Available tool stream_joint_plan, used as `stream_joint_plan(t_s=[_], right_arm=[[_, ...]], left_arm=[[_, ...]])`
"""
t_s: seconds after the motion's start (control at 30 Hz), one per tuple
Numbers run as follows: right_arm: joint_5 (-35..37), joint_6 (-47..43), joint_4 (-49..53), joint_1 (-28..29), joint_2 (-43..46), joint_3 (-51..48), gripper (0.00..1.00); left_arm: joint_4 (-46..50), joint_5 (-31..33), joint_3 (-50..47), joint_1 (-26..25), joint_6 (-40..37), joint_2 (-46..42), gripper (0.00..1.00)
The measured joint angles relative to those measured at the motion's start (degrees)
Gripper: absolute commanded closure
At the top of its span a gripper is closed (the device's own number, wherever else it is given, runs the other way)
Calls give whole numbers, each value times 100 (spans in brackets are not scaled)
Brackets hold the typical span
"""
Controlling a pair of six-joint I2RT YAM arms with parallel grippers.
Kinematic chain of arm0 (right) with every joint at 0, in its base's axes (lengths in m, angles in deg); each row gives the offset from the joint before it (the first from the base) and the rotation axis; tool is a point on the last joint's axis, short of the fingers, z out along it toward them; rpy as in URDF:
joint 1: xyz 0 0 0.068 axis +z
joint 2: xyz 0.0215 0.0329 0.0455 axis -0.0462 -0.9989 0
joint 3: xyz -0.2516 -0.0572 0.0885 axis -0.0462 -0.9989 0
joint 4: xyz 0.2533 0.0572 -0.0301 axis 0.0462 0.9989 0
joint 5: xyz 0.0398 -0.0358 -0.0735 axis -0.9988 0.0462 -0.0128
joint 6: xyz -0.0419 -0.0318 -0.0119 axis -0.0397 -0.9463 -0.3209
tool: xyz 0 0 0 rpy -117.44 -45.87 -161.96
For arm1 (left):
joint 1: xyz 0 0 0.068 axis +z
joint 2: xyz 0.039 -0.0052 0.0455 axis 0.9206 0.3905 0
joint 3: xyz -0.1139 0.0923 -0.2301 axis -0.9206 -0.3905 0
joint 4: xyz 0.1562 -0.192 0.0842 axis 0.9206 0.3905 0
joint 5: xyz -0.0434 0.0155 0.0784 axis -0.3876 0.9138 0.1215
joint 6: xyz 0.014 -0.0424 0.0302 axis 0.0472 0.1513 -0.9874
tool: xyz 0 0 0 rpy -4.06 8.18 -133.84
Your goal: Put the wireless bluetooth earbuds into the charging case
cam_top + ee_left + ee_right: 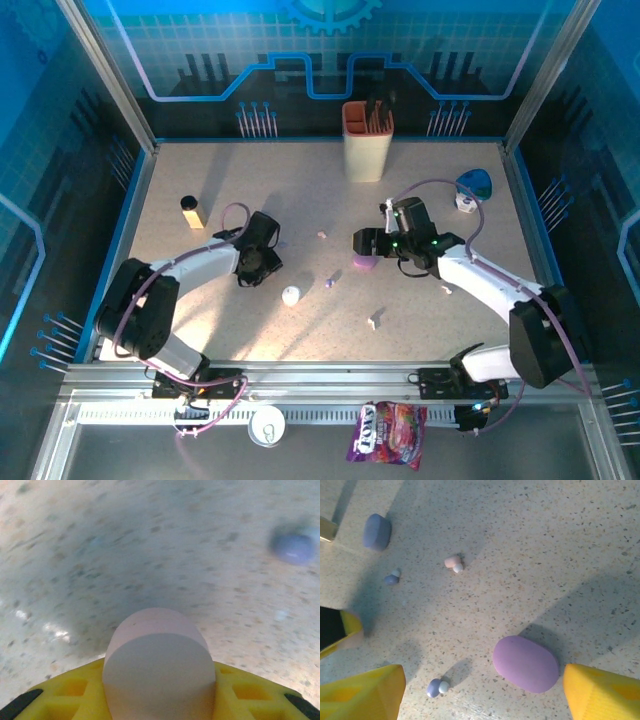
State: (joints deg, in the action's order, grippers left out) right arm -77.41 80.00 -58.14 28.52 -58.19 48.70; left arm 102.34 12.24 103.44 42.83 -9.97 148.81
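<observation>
- Speckled beige tabletop (200, 330) inside a blue-lit enclosure, with both arms reaching in from the near edge.
- At far left a small amber bottle (192, 210) with a dark cap stands upright, well apart from the rest.
- The left gripper (258, 262) comes next. Its yellow fingers (65, 690) pinch a pale pink case (159, 665), which fills the gap between them.
- Just right of it a white case (291, 295) lies on the table.
- The earbuds lie loose on the surface, none in a case. A lilac earbud (329, 283) is near the white case and a pink earbud (322, 235) sits farther back. Two white earbuds (376, 320) lie nearer the arms' bases.
- At centre a purple case (526, 663) lies flat below the fingers of the right gripper (484, 682), which are spread wide, with neither touching it.
- Behind that, an orange-and-cream holder (367, 140) stands upright at the back edge.
- At far right a blue object (474, 183) sits just beside a small white box (465, 203).
</observation>
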Motion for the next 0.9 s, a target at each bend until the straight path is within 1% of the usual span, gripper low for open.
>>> stream_joint_plan(t_s=[0.2,0.3,0.33,0.37,0.43,0.47,0.53,0.63,0.7,0.8,0.9], right_arm=[[-286,63,31,0,264,59,18],[-378,63,66,0,428,81,18],[-428,63,68,-2,485,81,18],[-483,66,70,-2,520,81,18],[-603,87,118,-4,579,122,19],[-651,109,142,-4,592,160,19],[-756,129,153,-4,636,243,19],[-879,153,219,-4,723,354,19],[-964,151,330,-4,748,459,20],[-1119,146,546,-4,741,656,21],[-1305,146,769,-4,654,872,22]], left_arm=[[-831,103,94,0,-1641,-131,57],[-1091,-79,186,0,-2446,-216,59],[-1185,-201,245,0,-2756,-238,61],[-1268,-308,291,0,-2986,-254,69],[-1523,-651,341,0,-3541,-299,76],[-1652,-839,341,0,-3748,-319,76],[-1915,-1287,341,0,-4192,-341,80],[-2203,-1853,341,-24,-4732,-341,79],[-2328,-2094,341,-98,-5139,-341,78],[-2557,-2240,306,-382,-5853,-348,75],[-2796,-2396,164,-654,-6426,-376,75]])
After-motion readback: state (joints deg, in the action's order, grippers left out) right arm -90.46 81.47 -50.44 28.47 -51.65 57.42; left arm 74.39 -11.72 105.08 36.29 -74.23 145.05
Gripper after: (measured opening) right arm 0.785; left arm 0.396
